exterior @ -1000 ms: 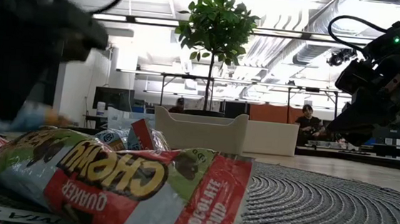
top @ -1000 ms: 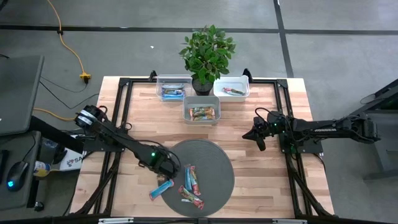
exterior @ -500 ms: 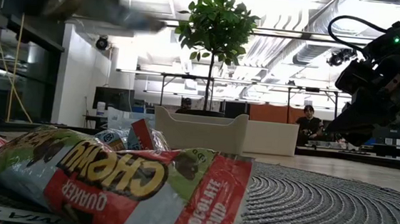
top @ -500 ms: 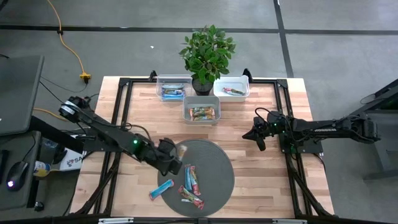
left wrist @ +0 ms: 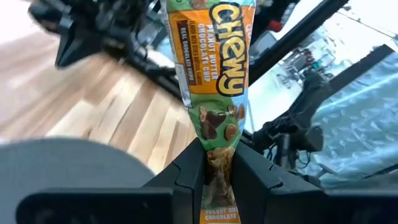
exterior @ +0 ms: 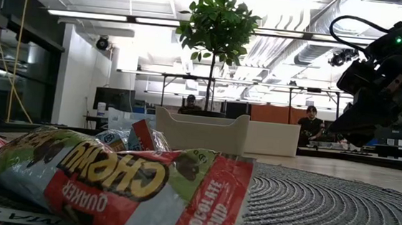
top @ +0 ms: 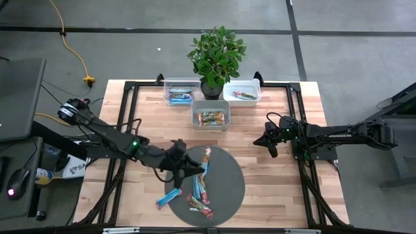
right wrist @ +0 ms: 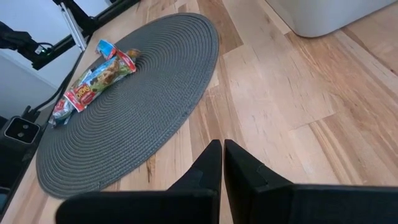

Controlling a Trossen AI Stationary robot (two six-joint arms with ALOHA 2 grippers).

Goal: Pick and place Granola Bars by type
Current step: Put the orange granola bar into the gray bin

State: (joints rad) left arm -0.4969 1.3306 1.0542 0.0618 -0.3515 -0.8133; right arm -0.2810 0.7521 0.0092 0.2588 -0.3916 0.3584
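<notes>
midway, a glossy peanut butter chocolate chip chewy bar (left wrist: 214, 81) is pinched by its crimped end in the left gripper (top: 186, 158) fingers, raised above the round woven mat (top: 227, 188). three bins (top: 211, 116) near the potted plant (top: 216, 55) are already stocked; several shiny bars (top: 198, 194) are left on the mat. the right gripper (top: 272, 149) is parked over the wooden desk (top: 273, 188), fingers closed on nothing.

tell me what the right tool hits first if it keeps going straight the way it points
Probably the bare wooden table first, then the grey round mat; the shut right tool points low across it, though depth is unclear.
</notes>
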